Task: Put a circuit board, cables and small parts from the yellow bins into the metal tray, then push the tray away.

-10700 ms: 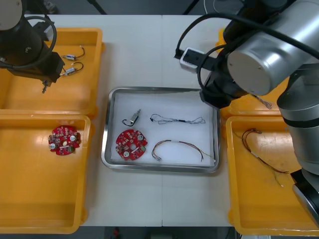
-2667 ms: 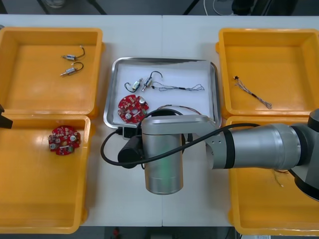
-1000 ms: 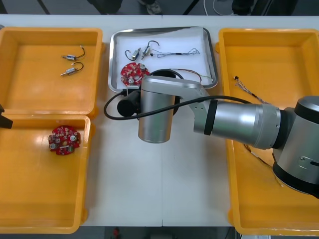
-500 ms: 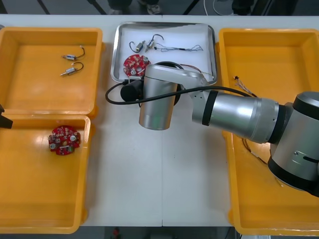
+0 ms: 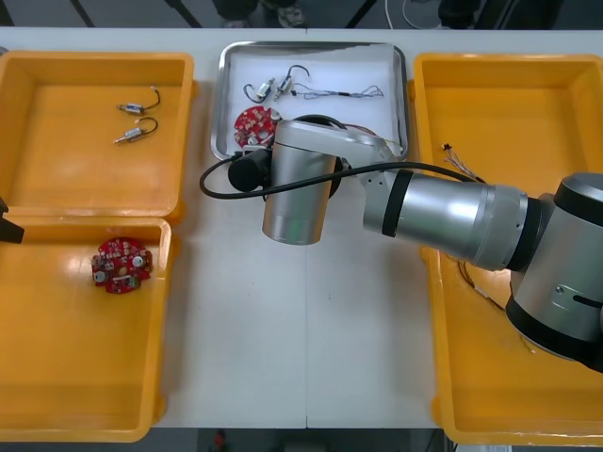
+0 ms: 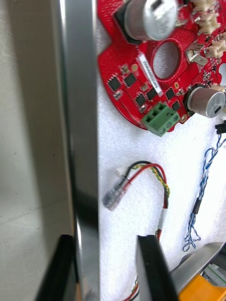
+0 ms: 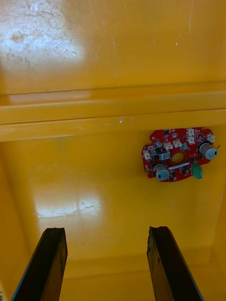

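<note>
The metal tray [image 5: 219, 104] lies at the table's far edge, white inside. It holds a red circuit board [image 5: 252, 122], small metal parts [image 5: 268, 89] and a blue and white cable [image 5: 339, 92]. My right arm [image 5: 297, 188] reaches over the tray's near rim. In the right wrist view my right gripper [image 6: 106, 268] is open, its fingers astride the tray rim [image 6: 80, 117], with a gap beside the inner finger. Beyond them lie the circuit board [image 6: 155, 61], a red and yellow cable [image 6: 141, 174] and the blue and white cable [image 6: 202, 188]. My left gripper [image 7: 106, 263] hangs open over the near left bin.
A second circuit board [image 5: 119, 266] [image 7: 179, 155] lies in the near left yellow bin [image 5: 85, 395], ahead of the left fingers. Two small metal parts [image 5: 137, 121] rest in the far left bin. A thin cable [image 5: 471, 169] lies in the far right bin.
The tray has slid farther away to the table's far edge with my right arm following. The right fingers, shut on the rim before, now stand apart. The left arm is still.
</note>
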Robot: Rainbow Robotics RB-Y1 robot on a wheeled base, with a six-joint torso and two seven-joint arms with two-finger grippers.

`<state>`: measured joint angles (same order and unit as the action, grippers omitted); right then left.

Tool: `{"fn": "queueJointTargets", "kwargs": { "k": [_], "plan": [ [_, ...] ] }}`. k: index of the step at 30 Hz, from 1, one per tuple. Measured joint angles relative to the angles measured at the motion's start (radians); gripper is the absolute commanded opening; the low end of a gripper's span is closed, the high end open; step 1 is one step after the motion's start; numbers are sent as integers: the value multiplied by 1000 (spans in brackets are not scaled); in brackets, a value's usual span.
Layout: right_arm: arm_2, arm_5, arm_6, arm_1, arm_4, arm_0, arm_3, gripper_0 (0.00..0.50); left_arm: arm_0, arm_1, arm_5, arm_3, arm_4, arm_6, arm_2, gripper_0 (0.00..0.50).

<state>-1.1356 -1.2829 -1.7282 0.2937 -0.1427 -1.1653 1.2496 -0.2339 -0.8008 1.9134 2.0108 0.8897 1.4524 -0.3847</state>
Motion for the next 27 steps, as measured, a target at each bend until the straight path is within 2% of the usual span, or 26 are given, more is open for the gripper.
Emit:
{"fn": "queueJointTargets", "kwargs": {
  "k": [5, 10, 13, 21, 27],
  "plan": [
    [15, 0, 0, 0, -3, 0, 1, 500, 0, 0, 0, 0, 0, 0, 0, 500],
    [91, -41, 0, 0, -73, 11, 43, 500, 0, 0, 0, 0, 0, 0, 0, 500],
    [152, -104, 0, 0, -95, 37, 114, 500, 0, 0, 0, 0, 0, 0, 0, 500],
    [244, -361, 0, 0, -95, 128, 376, 500, 0, 0, 0, 0, 0, 0, 0, 500],
    [353, -542, 0, -1, -96, 240, 572, 500, 0, 0, 0, 0, 0, 0, 0, 500]
  ]
}}
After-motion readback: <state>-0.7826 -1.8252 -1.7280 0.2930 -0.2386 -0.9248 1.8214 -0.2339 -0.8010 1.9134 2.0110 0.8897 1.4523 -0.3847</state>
